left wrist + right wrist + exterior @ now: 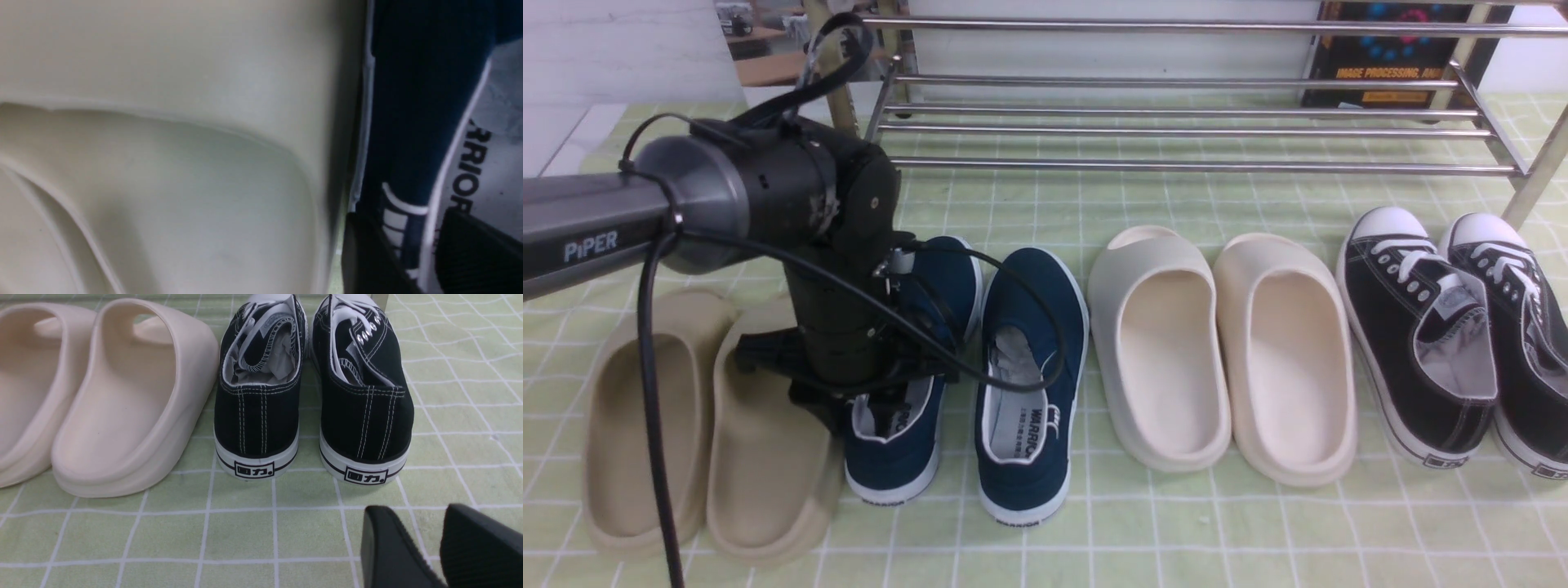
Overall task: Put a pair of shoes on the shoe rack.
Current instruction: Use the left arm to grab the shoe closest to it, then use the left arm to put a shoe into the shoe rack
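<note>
Straddling the side wall of the left navy sneaker, your left gripper had its fingers apart. One finger showed on the outer side, next to the beige slides, and the other showed over the shoe's opening and insole. The white-trimmed wall ran through the gap between them, with fabric visible there. You could not tell whether either finger pressed on the cloth, and the front view showed the tips too darkly to settle it. The sneaker's sole was down on the checked cloth.

Your right gripper also had its fingers parted, by a narrower gap, with nothing held between them; only cloth showed in that gap.

Taking the pair of navy sneakers as your landmark, the right navy sneaker made up the other half, just beside its mate, heel toward you. The beige slides lay just left of the pair, the cream slides just to its right, and the black lace-up sneakers beyond those, farther right. The shoe rack stood beyond the toes of the pair, so both navy sneakers were in front of it on the cloth, not on its bars.
</note>
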You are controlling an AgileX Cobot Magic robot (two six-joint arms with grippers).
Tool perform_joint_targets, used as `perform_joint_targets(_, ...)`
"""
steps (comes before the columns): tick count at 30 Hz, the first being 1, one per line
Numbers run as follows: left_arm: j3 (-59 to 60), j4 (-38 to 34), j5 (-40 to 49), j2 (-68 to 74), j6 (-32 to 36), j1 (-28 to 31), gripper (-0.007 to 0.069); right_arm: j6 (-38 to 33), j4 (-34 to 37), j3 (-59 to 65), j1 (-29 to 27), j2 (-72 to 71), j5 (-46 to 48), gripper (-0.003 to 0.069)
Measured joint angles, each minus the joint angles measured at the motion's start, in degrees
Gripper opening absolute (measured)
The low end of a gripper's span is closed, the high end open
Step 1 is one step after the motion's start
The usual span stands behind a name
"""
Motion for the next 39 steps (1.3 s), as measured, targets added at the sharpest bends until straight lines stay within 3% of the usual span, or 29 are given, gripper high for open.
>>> perform_joint_targets(9,0.00,1.27,0.10,-0.52,-0.01,0.00,0.0032,0.00,0.00,0.00,0.00,0.00,0.00,0.0239)
perform_joint_targets(20,-12.32,1.69,10.68,-6.86,3.37,0.00,0.0028,0.00,0.00,0.00,0.00,0.00,0.00,0.0239)
perform_joint_targets(29,-23.98,1.47,10.88,-2.58,3.53,0.71,0.0027,0.00,0.00,0.00,0.00,0.00,0.00,0.0239)
perform_joint_targets(39,-33.52,-2.76,4.65,7.16,1.67,7.15,0.0027,0.00,0.00,0.00,0.00,0.00,0.00,0.0239)
